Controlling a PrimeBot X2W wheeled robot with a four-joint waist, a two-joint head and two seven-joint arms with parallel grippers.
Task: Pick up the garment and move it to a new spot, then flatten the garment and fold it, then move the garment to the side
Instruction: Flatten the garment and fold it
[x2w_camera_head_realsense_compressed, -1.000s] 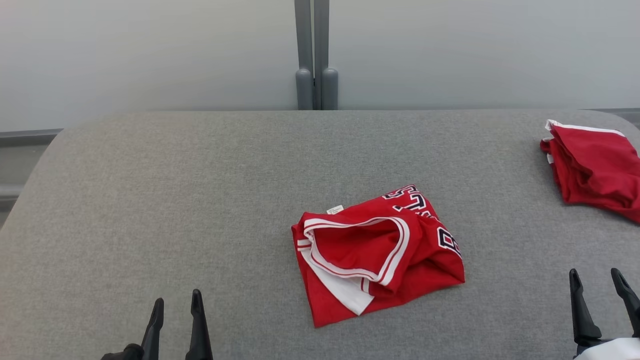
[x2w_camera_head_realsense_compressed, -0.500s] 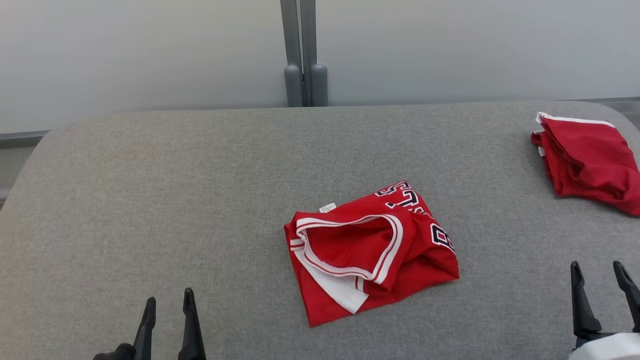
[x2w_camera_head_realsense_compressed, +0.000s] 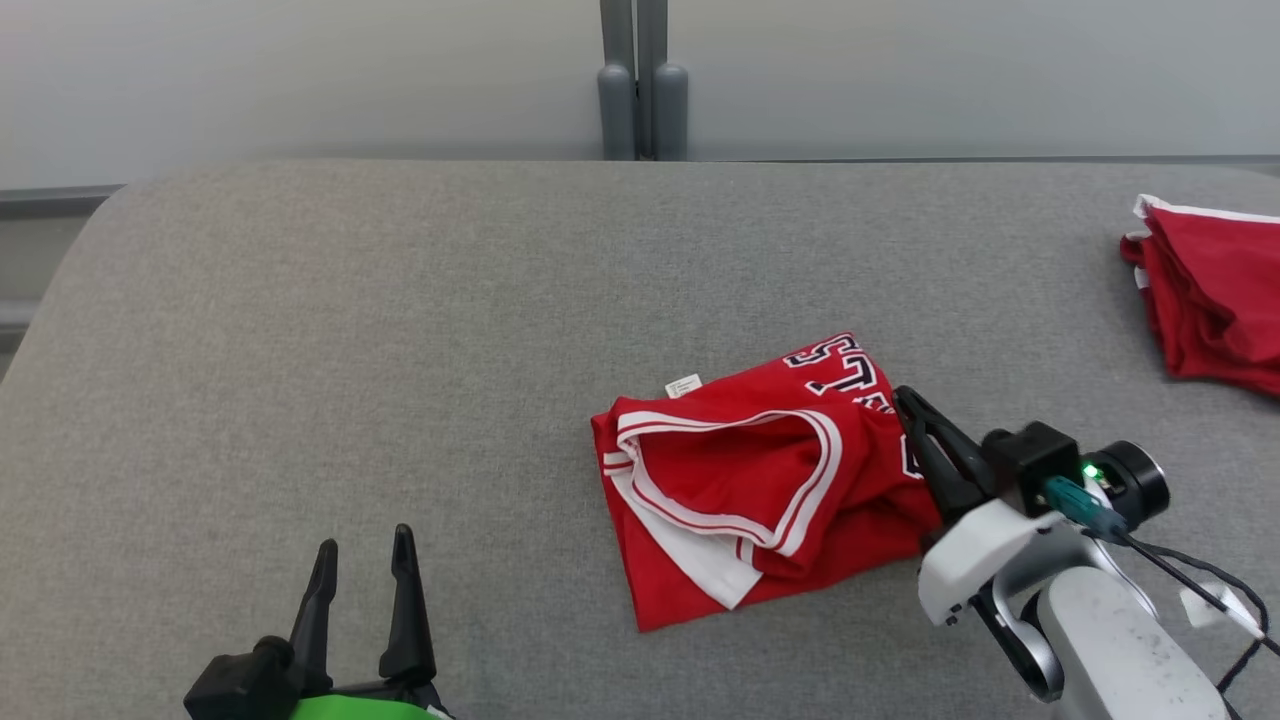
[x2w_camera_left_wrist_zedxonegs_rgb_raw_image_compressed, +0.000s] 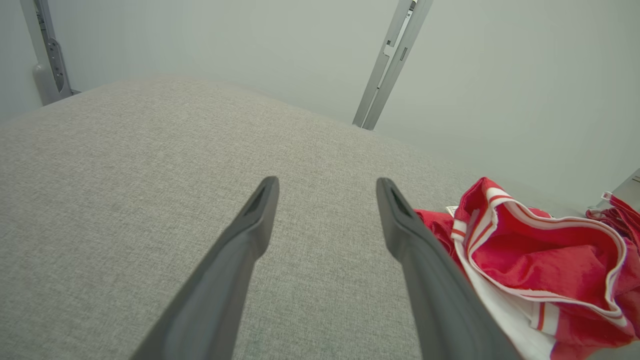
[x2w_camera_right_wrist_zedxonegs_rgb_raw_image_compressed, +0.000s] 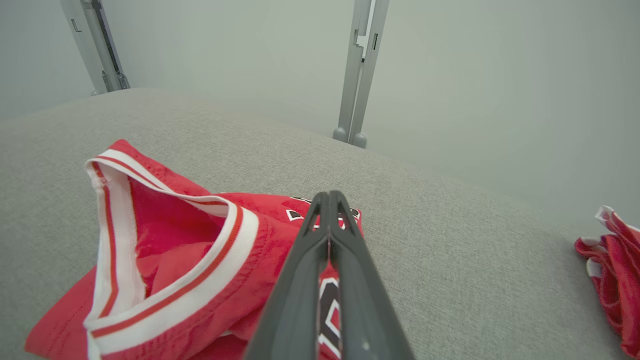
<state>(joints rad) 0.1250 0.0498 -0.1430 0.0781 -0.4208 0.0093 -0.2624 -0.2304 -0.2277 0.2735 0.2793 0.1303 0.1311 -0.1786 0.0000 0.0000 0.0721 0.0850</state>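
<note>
right gripper (x2w_camera_head_realsense_compressed: 905, 400), fingers pressed together, sits at the lettered right edge of the red garment (x2w_camera_head_realsense_compressed: 730, 490). whether cloth is pinched cannot be told. left gripper (x2w_camera_head_realsense_compressed: 363, 540), fingers apart, hangs over the grey table (x2w_camera_head_realsense_compressed: 300, 350).

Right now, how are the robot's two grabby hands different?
The left gripper is open; the right gripper is shut. The left one is over the bare table; the right one is at the edge of the red jersey. Both have two long dark fingers.

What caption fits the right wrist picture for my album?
Right fingers, shut, point across a crumpled red jersey on a grey table.
</note>
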